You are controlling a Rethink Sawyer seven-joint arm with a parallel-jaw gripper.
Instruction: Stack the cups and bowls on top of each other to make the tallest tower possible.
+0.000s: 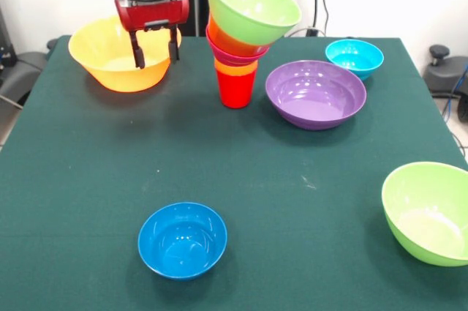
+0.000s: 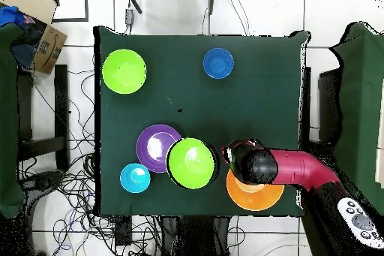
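The tower (image 1: 240,40) stands at the table's far middle: a red cup (image 1: 235,88) at the base, an orange cup, a pink bowl, an orange bowl and a tilted lime green bowl (image 1: 253,5) on top. From above only the green bowl (image 2: 192,163) shows. My gripper (image 1: 155,49) hangs open and empty over the near rim of the large yellow-orange bowl (image 1: 117,58), left of the tower. From above the arm (image 2: 259,165) covers part of that bowl (image 2: 255,193). Loose bowls: purple (image 1: 315,94), light blue (image 1: 354,58), dark blue (image 1: 182,240), lime green (image 1: 428,212).
The table is covered with a dark green cloth (image 1: 88,179). A cardboard box (image 2: 41,31) sits off the table in the overhead view, and cables lie on the floor around it.
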